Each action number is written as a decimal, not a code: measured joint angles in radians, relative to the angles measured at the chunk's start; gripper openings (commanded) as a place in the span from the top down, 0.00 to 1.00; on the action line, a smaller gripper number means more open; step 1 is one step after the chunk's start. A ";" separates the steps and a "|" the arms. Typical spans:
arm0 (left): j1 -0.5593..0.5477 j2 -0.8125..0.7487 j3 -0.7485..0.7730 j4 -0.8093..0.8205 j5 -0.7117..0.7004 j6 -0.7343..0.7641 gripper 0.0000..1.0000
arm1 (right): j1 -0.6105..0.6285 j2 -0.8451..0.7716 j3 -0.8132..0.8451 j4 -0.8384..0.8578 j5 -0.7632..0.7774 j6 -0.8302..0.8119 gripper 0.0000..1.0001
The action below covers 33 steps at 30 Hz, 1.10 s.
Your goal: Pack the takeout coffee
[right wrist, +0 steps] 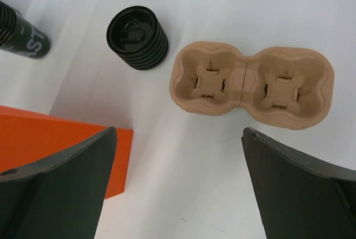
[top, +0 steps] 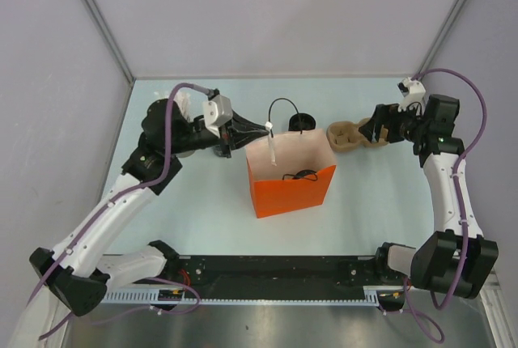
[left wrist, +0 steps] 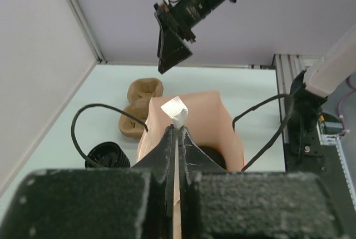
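— Claw report: our left claw (left wrist: pixel 177 139) is pinched tight on a thin white straw, over the open mouth of the orange bag (top: pixel 291 190). How do we stand on the right?
— Our right claw (right wrist: pixel 179 133) hangs spread wide, gripping nothing, over the table (top: pixel 202 194) beside the bag's far corner. The cardboard cup carrier (right wrist: pixel 250 80) lies just beyond its fingertips.
— And the takeout coffee (right wrist: pixel 136 36)?
— Inside the bag. A stack of black lids stands on the table, just behind the bag's far rim and near the carrier's end that faces the bag. It touches neither.
— Room to move?
— We see bare table between lids, carrier and bag. Walls close the left, back and right edges.
— Contents?
— The bag's mouth gapes, and we make out the coffee's dark round top and a dark loop of cord (top: pixel 303 176) inside. The carrier's two wells show their bottoms.
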 measured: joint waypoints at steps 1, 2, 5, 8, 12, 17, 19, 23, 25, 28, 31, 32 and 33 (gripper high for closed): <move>-0.003 0.008 -0.014 0.006 -0.001 0.018 1.00 | -0.002 0.004 0.000 -0.002 -0.012 -0.003 0.00; -0.005 0.013 -0.024 0.011 -0.002 0.035 1.00 | -0.003 0.008 0.000 -0.004 -0.021 -0.007 0.00; -0.018 0.027 -0.052 0.027 -0.008 0.093 1.00 | -0.006 0.019 0.000 -0.011 -0.047 -0.021 0.00; -0.025 0.031 -0.098 0.089 -0.003 0.137 1.00 | -0.009 0.034 0.000 -0.017 -0.065 -0.032 0.00; -0.026 0.043 -0.176 0.189 0.019 0.173 1.00 | -0.016 0.051 0.000 -0.022 -0.079 -0.046 0.00; -0.027 0.048 -0.287 0.290 0.055 0.185 0.97 | -0.027 0.061 0.000 -0.028 -0.102 -0.061 0.00; -0.027 0.045 -0.320 0.318 0.066 0.186 0.96 | -0.028 0.064 0.000 -0.030 -0.108 -0.064 0.00; -0.027 0.021 -0.362 0.353 0.072 0.186 0.93 | -0.028 0.068 0.000 -0.040 -0.122 -0.068 0.00; -0.027 0.004 -0.376 0.367 0.072 0.186 0.87 | -0.029 0.068 0.000 -0.043 -0.129 -0.070 0.00; -0.027 -0.023 -0.389 0.375 0.070 0.186 0.74 | -0.029 0.068 0.000 -0.045 -0.135 -0.070 0.00; -0.027 -0.051 -0.398 0.376 0.069 0.186 0.65 | -0.030 0.068 0.000 -0.048 -0.142 -0.070 0.00; -0.026 -0.060 -0.399 0.375 0.069 0.186 0.63 | -0.030 0.068 0.000 -0.050 -0.143 -0.070 0.00; -0.022 -0.066 -0.399 0.375 0.069 0.185 0.62 | -0.031 0.068 0.000 -0.051 -0.147 -0.070 0.00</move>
